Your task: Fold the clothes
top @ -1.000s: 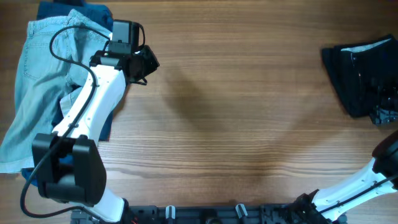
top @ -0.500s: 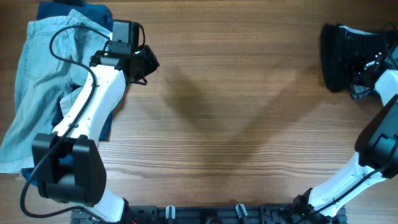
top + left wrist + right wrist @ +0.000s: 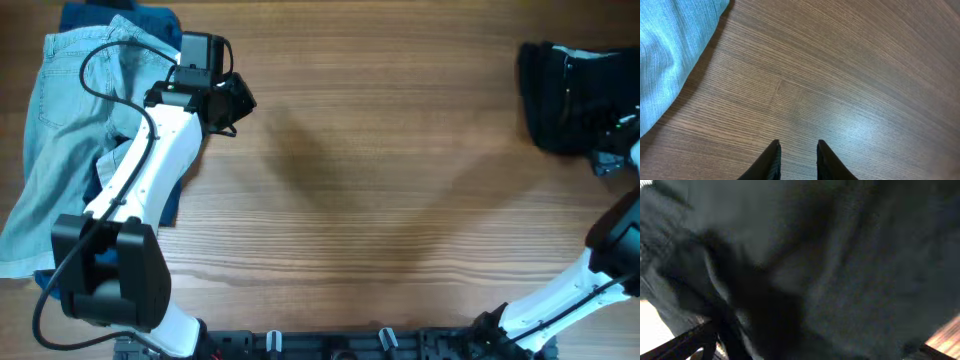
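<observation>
We see a wooden table [image 3: 380, 200] carrying light-blue denim [image 3: 55, 150] spread at its left edge over a dark-blue piece [image 3: 95, 15], and black shorts [image 3: 560, 105] bunched at the right edge.

Wooden table [image 3: 380, 150]: brown grain running left-right (faint dark shadows mid-surface), slight sheen.
</observation>
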